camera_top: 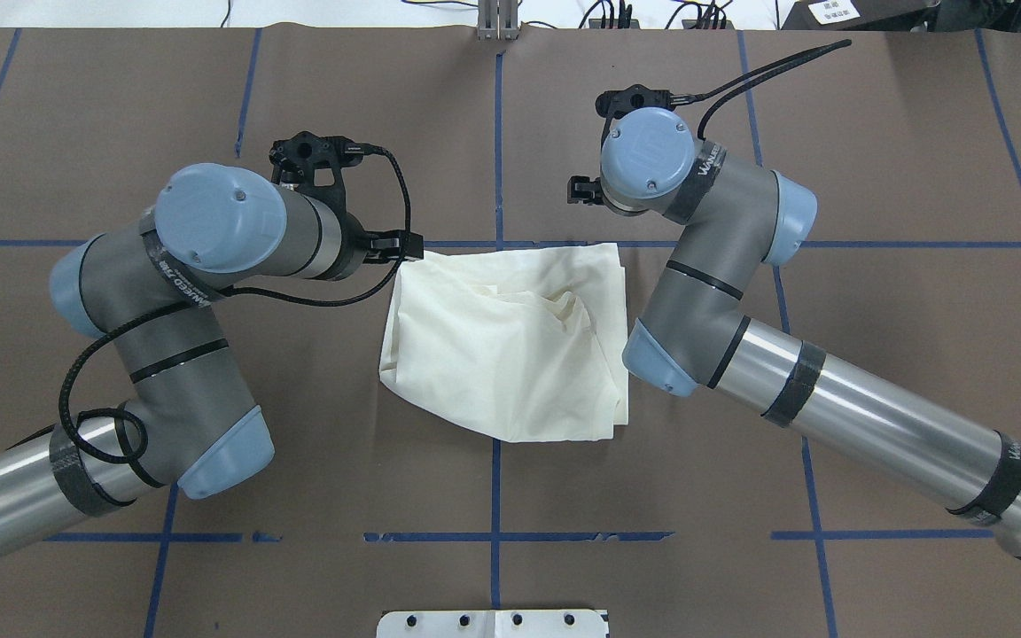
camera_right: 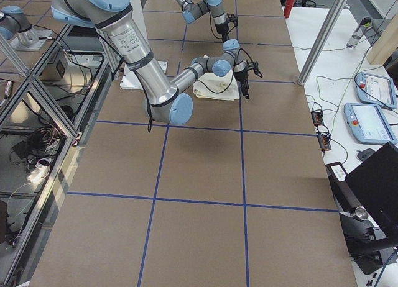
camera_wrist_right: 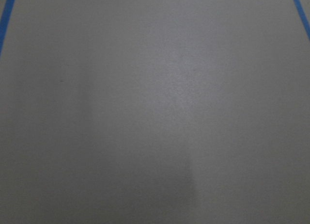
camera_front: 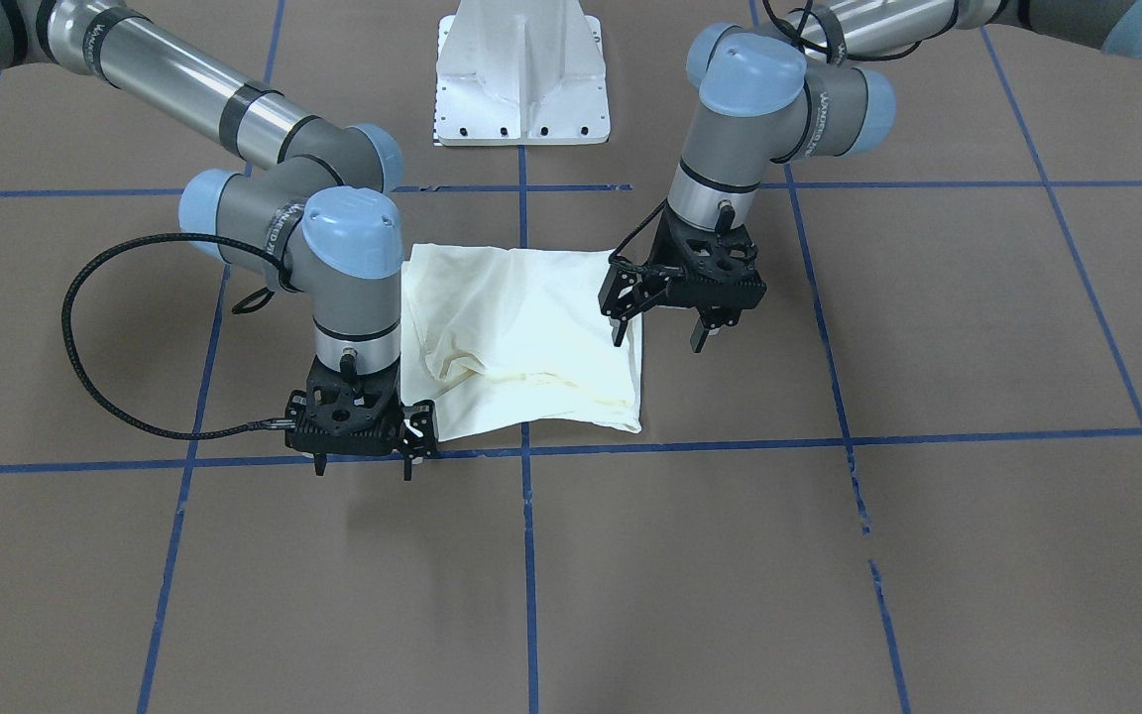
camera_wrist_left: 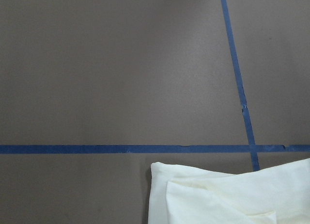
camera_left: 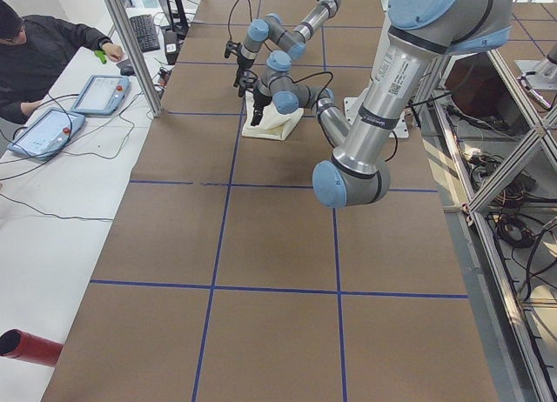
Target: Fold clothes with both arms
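Your left fingers [camera_front: 698, 332] and right fingers [camera_front: 407, 462] are spread, empty; the folded cream T-shirt [camera_front: 521, 327] lies between them, near-square

The front-facing camera looks steeply down on the desk [camera_front: 928, 555] from the operators' side, with the white pedestal base [camera_front: 523, 74] at its top edge. The overhead camera looks forward and down from behind the robot, with that base at its bottom edge. Both hold the cream shirt [camera_front: 521, 337] at mid-desk. The two side cameras stand high and far off at opposite desk ends, each looking along it, and the shirt is small in both. The left wrist camera looks down from close on a shirt corner and crossing blue tape lines [camera_wrist_left: 121, 149]. The right wrist camera, also close, sees bare desk surface with tape at its upper corners.
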You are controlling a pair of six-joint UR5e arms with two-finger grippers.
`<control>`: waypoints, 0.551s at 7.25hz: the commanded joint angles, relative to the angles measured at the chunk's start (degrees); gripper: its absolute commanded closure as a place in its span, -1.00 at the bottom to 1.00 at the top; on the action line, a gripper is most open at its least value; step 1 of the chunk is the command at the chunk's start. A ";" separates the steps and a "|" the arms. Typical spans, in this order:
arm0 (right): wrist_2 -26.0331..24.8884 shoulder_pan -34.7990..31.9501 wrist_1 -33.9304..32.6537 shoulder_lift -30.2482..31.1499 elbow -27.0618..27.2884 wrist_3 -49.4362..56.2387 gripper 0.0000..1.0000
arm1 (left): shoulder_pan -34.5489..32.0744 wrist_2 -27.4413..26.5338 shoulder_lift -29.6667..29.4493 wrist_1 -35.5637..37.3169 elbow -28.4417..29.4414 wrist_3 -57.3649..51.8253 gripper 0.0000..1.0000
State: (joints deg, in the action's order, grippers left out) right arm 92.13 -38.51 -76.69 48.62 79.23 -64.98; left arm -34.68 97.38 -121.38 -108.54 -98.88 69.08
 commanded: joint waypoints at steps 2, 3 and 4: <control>1.05 4.65 1.72 0.76 4.26 -13.79 -0.98 | 0.05 0.00 0.00 0.00 0.00 0.01 -1.00; -3.06 7.63 1.63 0.86 4.35 -15.86 -0.58 | 0.05 0.00 0.00 0.00 0.00 0.01 -1.00; -3.53 8.70 1.54 1.47 4.70 -18.93 -0.12 | 0.05 0.00 0.09 -0.09 0.09 0.01 -1.00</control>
State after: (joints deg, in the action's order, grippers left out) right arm 90.55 -31.98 -75.04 49.50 83.42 -79.80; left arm -34.63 97.38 -121.36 -108.56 -98.86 69.08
